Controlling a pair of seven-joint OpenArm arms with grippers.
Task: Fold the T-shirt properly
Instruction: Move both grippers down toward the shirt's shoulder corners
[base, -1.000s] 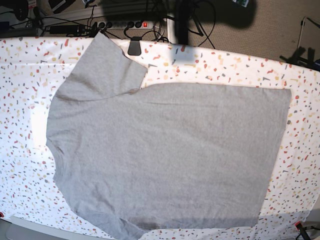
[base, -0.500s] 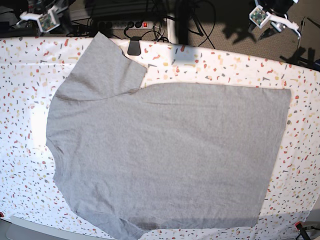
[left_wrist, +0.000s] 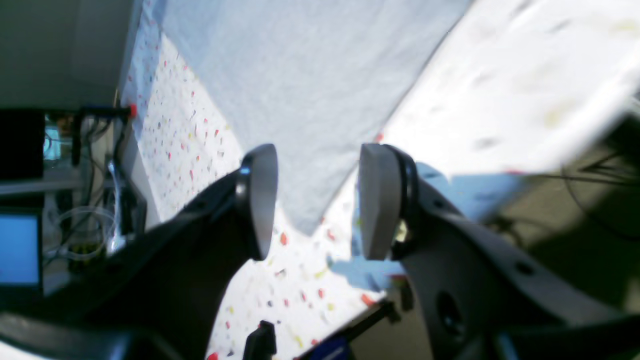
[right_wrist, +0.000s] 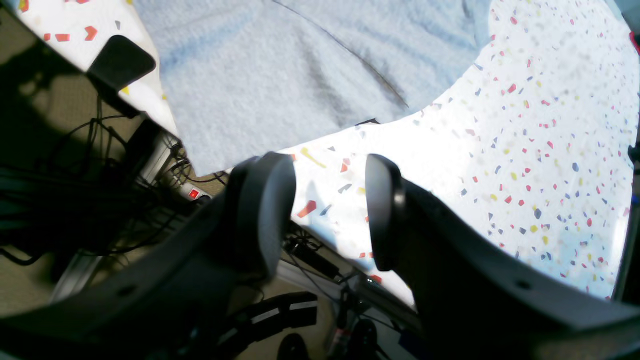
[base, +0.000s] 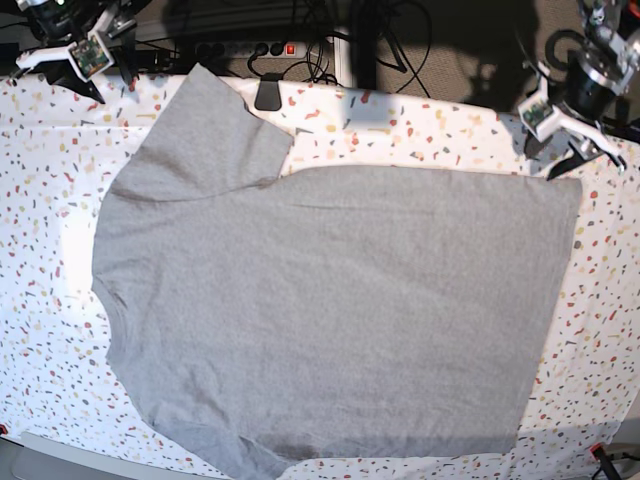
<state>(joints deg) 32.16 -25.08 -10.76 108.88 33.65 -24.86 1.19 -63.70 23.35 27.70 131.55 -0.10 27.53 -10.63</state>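
The light grey T-shirt (base: 330, 300) lies spread flat on the speckled table (base: 40, 200), plain side up, one sleeve toward the far left and the hem to the right. My left gripper (base: 580, 155) is open and hovers well above the far right hem corner. In the left wrist view its jaws (left_wrist: 317, 200) frame that corner of the shirt (left_wrist: 310, 75). My right gripper (base: 110, 80) is open over the far left table edge, beside the sleeve tip. In the right wrist view it (right_wrist: 330, 210) sits just off the sleeve (right_wrist: 280, 65). Both are empty.
A power strip with a red switch (base: 250, 48) and cables lie behind the table's far edge. A black clamp (base: 268, 95) and a white patch (base: 368, 110) sit at that edge. An orange clamp (base: 600, 452) is at the near right corner.
Both arms have come into view at the top corners. The left gripper has risen and moved toward the shirt's far right hem corner. The right gripper has shifted a little left. The shirt has not moved.
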